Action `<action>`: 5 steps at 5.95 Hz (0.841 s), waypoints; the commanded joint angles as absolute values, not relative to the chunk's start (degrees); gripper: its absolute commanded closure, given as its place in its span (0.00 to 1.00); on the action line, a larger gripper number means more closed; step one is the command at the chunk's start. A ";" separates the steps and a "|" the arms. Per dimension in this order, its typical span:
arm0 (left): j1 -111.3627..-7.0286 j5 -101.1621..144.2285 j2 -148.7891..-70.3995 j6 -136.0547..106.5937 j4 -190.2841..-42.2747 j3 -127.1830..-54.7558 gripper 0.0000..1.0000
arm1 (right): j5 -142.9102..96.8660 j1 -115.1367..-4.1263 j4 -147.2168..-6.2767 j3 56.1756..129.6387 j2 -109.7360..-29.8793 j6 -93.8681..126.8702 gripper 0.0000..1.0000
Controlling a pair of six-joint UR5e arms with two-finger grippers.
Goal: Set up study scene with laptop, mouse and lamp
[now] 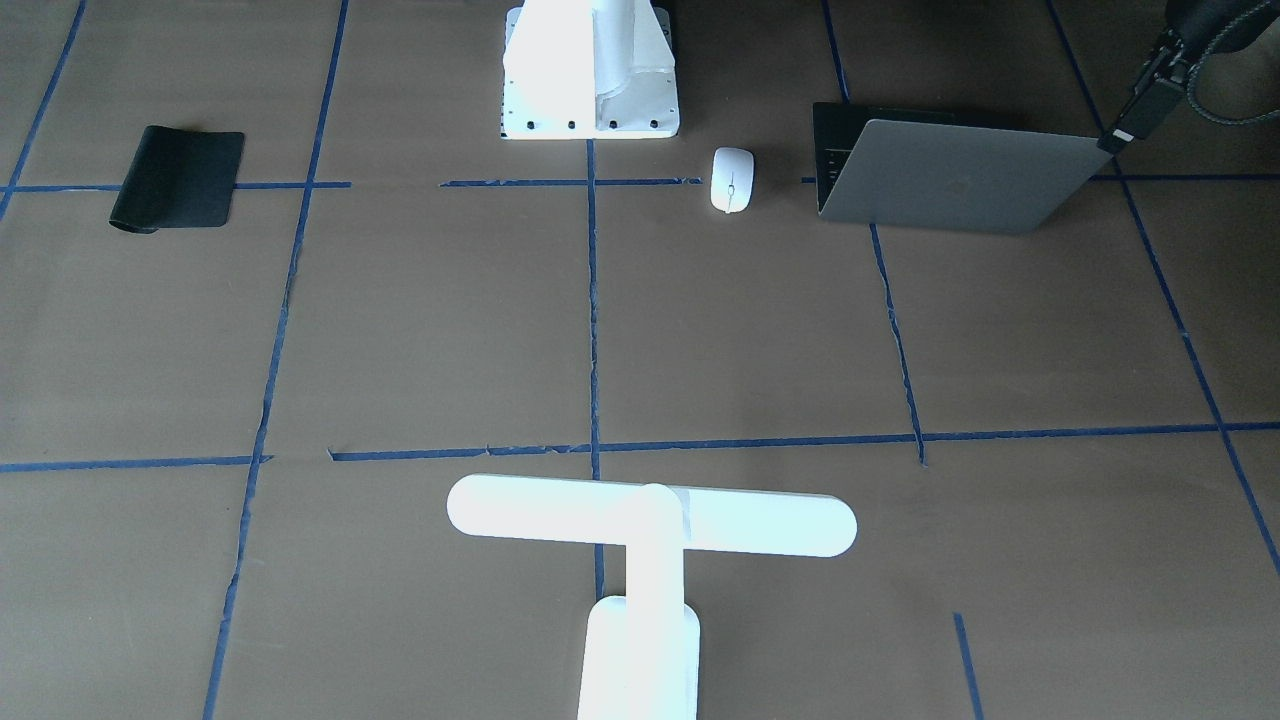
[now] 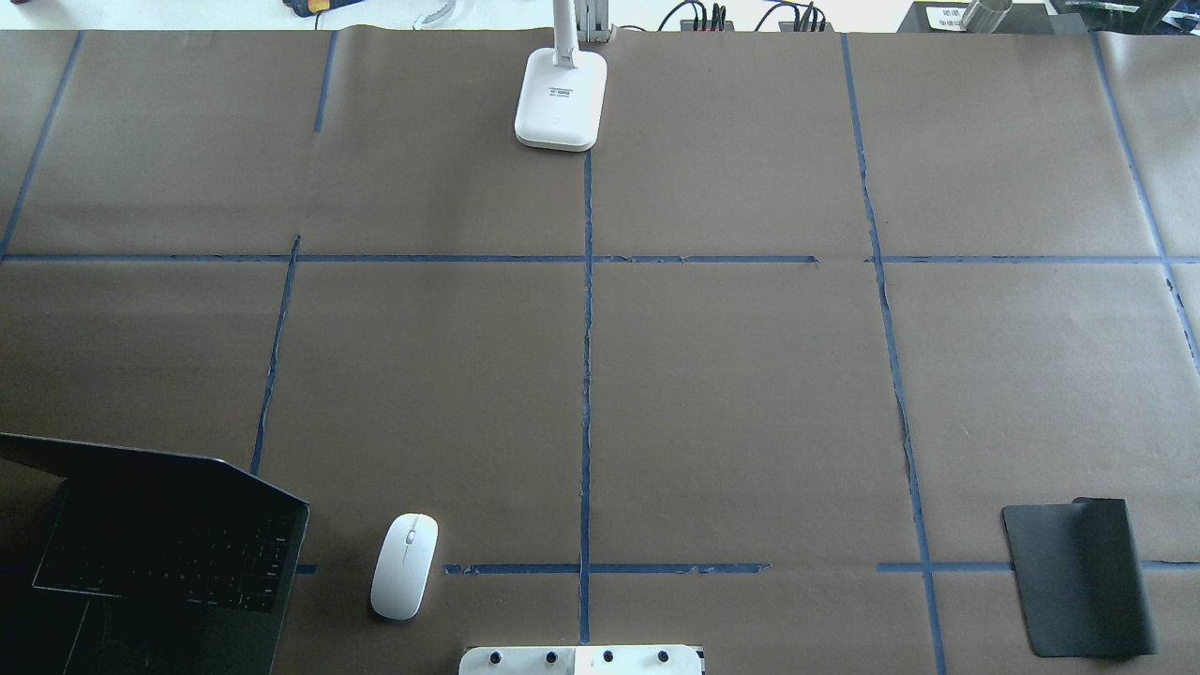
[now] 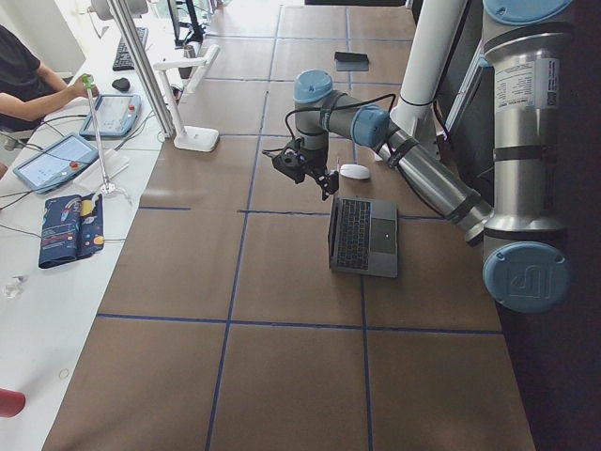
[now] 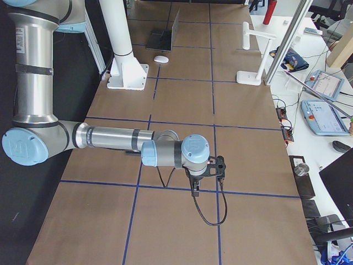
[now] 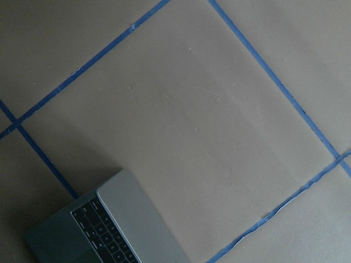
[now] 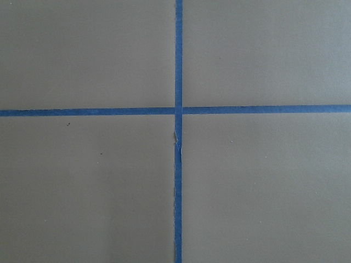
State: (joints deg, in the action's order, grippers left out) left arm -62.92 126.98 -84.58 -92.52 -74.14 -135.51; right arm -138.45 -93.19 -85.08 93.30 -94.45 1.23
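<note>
Bright white T-shaped lamp (image 1: pixel 650 525) stands at the table's (image 1: pixel 420 330) operator edge. Small glossy white mouse (image 1: pixel 732 179) lies just beside the open grey metal laptop (image 1: pixel 950 175). Left gripper (image 1: pixel 1122 135) hovers open above it; right gripper's (image 4: pixel 207 176) fingers: open.

Overhead and front-facing views oppose each other, sharing the lamp (image 2: pixel 560 98); side views look along the table (image 3: pixel 282 357); wrist cameras face down, close.

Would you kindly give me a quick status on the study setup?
Left gripper well above open laptop, fingers open. Right gripper far off, open. Mouse beside laptop; nothing obstructing.
</note>
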 commanded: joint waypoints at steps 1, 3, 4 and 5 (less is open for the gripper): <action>-54.72 119.75 -85.33 -106.36 -76.02 -135.53 0.00 | -138.43 -93.16 -85.08 93.16 -94.39 1.23 0.00; -51.51 117.07 -86.04 -112.83 -76.03 -135.44 0.00 | -138.43 -93.16 -85.08 93.16 -94.40 1.14 0.00; -51.07 116.64 -85.78 -113.29 -76.03 -135.44 0.00 | -138.43 -93.16 -85.08 93.16 -94.48 1.14 0.00; -49.67 116.54 -85.61 -114.68 -76.03 -135.44 0.00 | -138.43 -93.16 -85.08 93.16 -94.48 1.14 0.00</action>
